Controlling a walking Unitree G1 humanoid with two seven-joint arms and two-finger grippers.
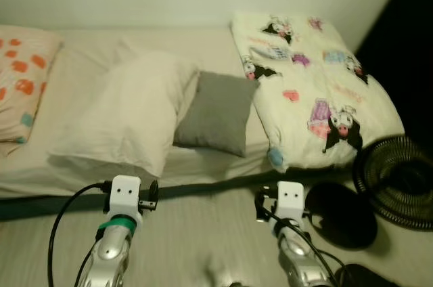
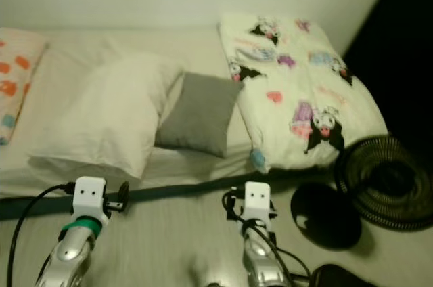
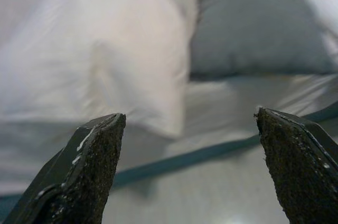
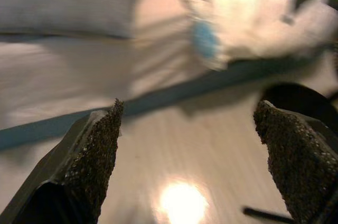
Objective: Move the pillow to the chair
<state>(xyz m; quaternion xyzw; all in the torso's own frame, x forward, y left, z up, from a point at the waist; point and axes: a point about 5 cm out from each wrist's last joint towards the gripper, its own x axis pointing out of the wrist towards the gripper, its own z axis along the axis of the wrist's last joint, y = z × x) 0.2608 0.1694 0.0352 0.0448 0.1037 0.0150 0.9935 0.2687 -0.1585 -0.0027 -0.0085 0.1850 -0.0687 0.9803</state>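
Observation:
A large white pillow lies on the bed, and a smaller grey pillow leans against its right side. Both pillows sit near the bed's front edge. My left arm is raised over the floor in front of the white pillow. My left gripper is open and empty, facing the white pillow and the grey pillow. My right arm is raised in front of the bed edge, near the corner of the folded quilt. My right gripper is open and empty above the floor.
A cartoon-print quilt is folded on the right of the bed. An orange-spotted pillow lies at the far left. A black fan and its round base stand on the pale floor at the right.

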